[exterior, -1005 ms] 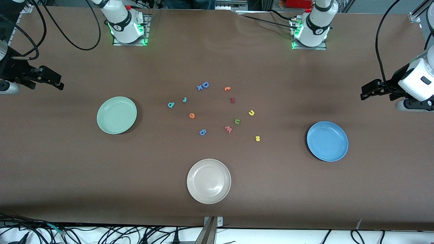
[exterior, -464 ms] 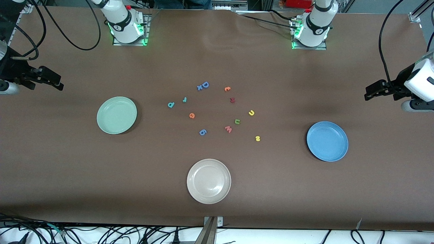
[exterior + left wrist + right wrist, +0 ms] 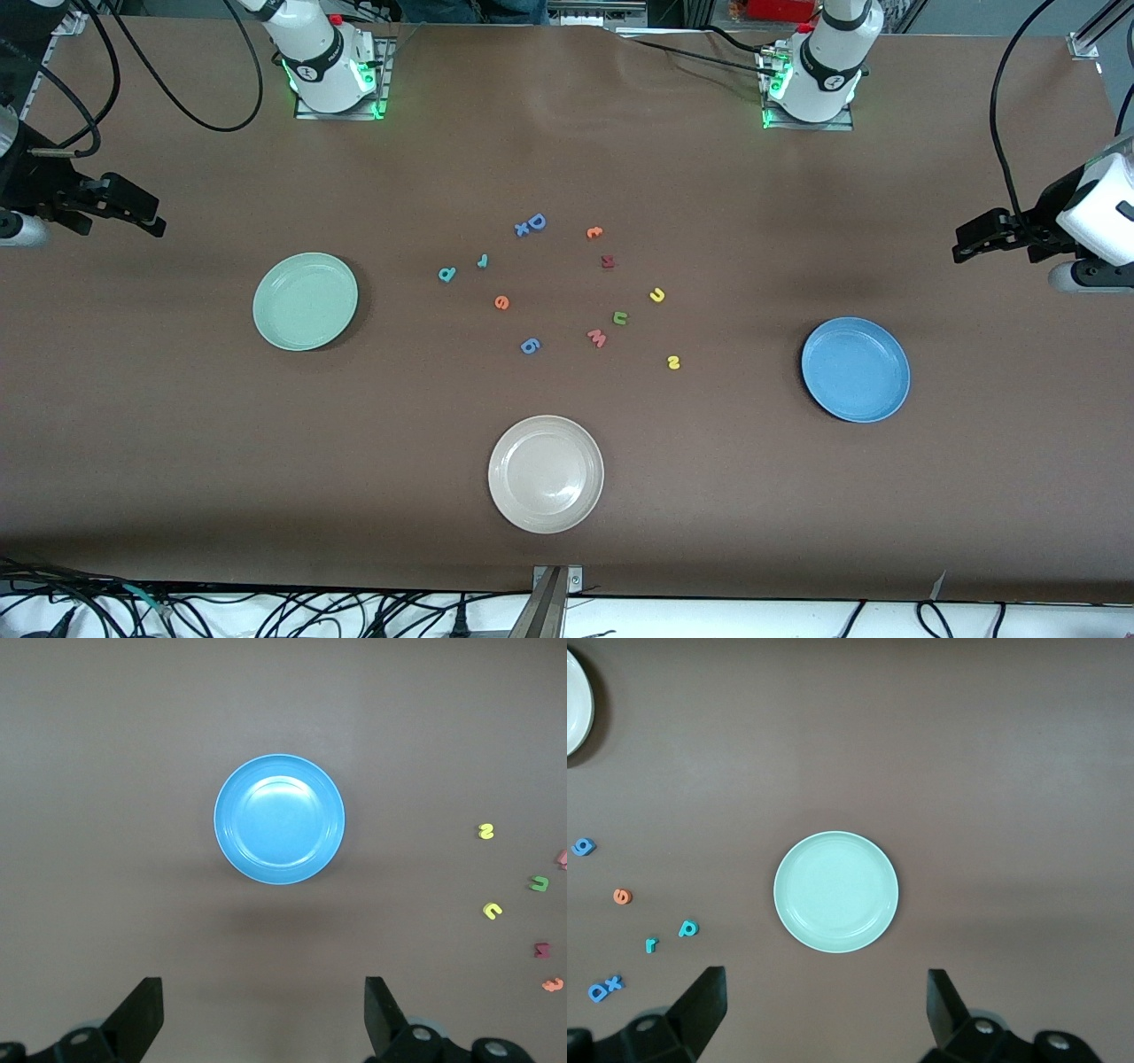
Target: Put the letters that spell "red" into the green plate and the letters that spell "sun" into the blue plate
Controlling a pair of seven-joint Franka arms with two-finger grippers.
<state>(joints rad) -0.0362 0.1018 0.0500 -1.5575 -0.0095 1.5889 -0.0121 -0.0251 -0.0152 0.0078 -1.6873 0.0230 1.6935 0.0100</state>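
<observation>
left claw: spread wide, holding nothing, high over the table's left-arm end, waiting
right claw: spread wide, holding nothing, over the right-arm end, waiting
green plate: bare table all round its rim; letters at its 3 o'clock
blue plate: rim clear; letters at its 9 o'clock
teal r, orange e, teal d: loose mid-table, apart
yellow s, yellow u, green u-shape: loose, apart
beige plate: 6 o'clock of the letters, near the table edge

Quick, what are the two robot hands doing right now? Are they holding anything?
Left end effector: open, holding nothing, up above the table near the blue plate.
Right end effector: open, holding nothing, up above the table near the green plate.
</observation>
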